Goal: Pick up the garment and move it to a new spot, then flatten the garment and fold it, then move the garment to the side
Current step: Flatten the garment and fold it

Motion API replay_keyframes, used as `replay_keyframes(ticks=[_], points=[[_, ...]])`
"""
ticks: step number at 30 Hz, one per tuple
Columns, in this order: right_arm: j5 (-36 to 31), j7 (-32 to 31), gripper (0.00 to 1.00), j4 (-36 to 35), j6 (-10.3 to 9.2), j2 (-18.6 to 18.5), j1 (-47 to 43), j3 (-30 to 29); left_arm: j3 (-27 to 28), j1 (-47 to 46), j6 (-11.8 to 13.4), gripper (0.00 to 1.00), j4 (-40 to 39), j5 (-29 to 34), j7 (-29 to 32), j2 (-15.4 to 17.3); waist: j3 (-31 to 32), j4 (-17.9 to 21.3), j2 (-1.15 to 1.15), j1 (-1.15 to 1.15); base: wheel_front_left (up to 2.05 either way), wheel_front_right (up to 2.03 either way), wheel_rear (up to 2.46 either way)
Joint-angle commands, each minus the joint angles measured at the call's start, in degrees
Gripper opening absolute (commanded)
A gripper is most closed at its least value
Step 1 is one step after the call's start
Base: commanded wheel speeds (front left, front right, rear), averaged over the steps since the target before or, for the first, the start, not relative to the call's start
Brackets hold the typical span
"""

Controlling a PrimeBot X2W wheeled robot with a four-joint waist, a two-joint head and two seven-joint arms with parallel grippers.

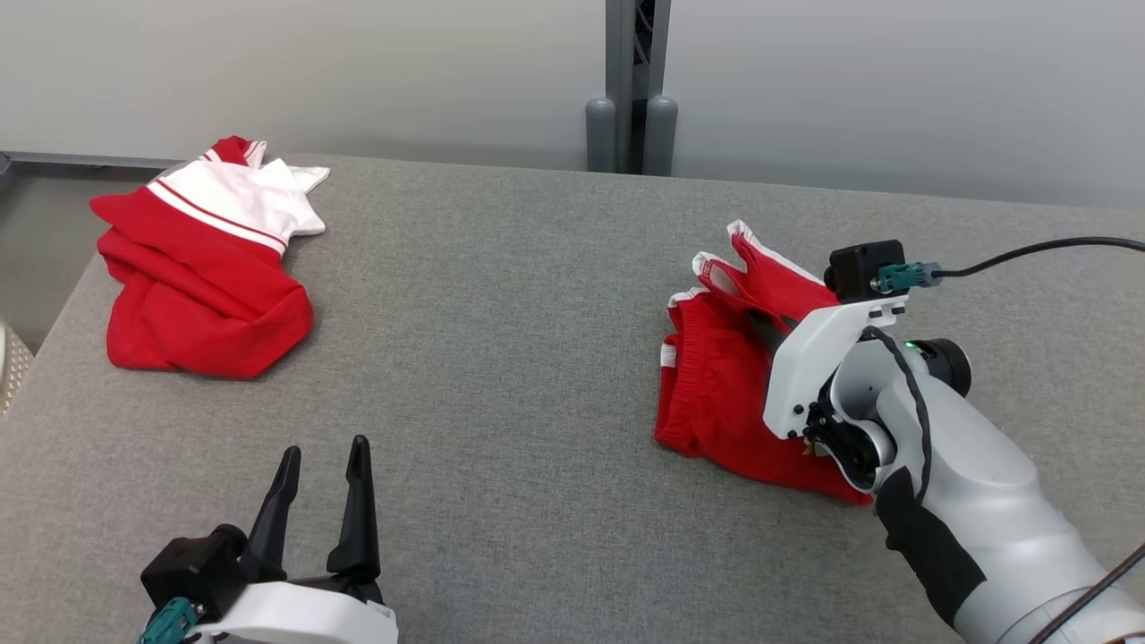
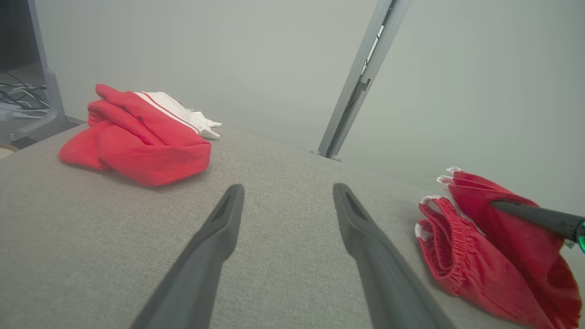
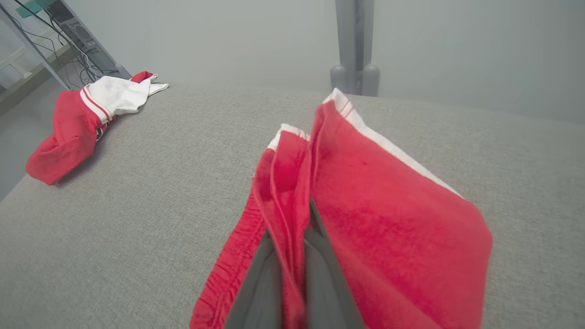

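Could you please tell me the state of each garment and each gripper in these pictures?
right gripper: shut on the red shorts.
left gripper: open, holding nothing.
red shorts: bunched, one part raised, the rest on the grey table.
red and white garment: crumpled, lying free at the table's far left.

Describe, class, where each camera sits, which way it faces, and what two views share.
Head view: high on the head, looking forward and down at the grey table; left tool lower left, right forearm at right.
Left wrist view: low over the table, looking along the left tool's open fingers toward the wall.
Right wrist view: looking along the right tool, shut on the red shorts.
Shared: both wrist views show the red-and-white garment.
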State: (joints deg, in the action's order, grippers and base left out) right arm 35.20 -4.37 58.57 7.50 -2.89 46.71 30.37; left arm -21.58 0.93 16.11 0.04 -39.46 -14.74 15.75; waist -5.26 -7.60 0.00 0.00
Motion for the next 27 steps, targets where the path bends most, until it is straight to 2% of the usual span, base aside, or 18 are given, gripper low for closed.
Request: replay_keyframes(ticks=[1, 11, 12, 13, 14, 15, 27], points=[[0.36, 0.73, 0.00, 0.57, -0.02, -0.12, -0.27, 0.58, 0.00, -0.76, -0.31, 1.00, 0.21, -0.02, -0.23, 0.09, -0.29, -0.42, 0.00, 0.00, 0.00, 0.00, 0.00], [3.36, 3.82, 0.00, 3.42, -0.02, -0.12, -0.14, 6.17, -0.21, -1.66, -0.95, 1.00, 1.15, 0.33, -0.32, -0.59, -0.75, -1.81, 0.00, 0.00, 0.00, 0.00, 0.00], [3.67, 3.80, 0.18, 3.63, -0.02, -0.13, -0.14, 6.82, -0.21, -1.68, -0.97, 1.00, 1.23, 0.35, -0.33, -0.64, -0.70, -1.85, 0.00, 0.00, 0.00, 0.00, 0.00], [4.02, 3.86, 0.48, 3.74, -0.02, -0.14, -0.17, 7.37, -0.21, -1.71, -1.01, 1.00, 1.29, 0.38, -0.34, -0.69, -0.66, -1.86, 0.00, 0.00, 0.00, 0.00, 0.00], [4.47, 3.88, 0.93, 3.72, -0.02, -0.13, -0.22, 7.94, -0.22, -1.73, -1.00, 1.00, 1.33, 0.39, -0.35, -0.72, -0.62, -1.85, 0.00, 0.00, 0.00, 0.00, 0.00], [4.92, 3.83, 1.00, 3.54, -0.02, -0.12, -0.27, 8.54, -0.23, -1.74, -1.06, 1.00, 1.38, 0.40, -0.35, -0.73, -0.59, -1.81, 0.00, 0.00, 0.00, 0.00, 0.00], [8.37, 8.41, 1.00, -1.32, -0.02, -0.17, 1.03, 13.88, 0.24, -0.95, -0.89, 1.00, 1.19, 0.46, -0.38, -0.41, 0.27, 1.06, 0.00, 0.00, 0.00, 0.00, 0.00]])
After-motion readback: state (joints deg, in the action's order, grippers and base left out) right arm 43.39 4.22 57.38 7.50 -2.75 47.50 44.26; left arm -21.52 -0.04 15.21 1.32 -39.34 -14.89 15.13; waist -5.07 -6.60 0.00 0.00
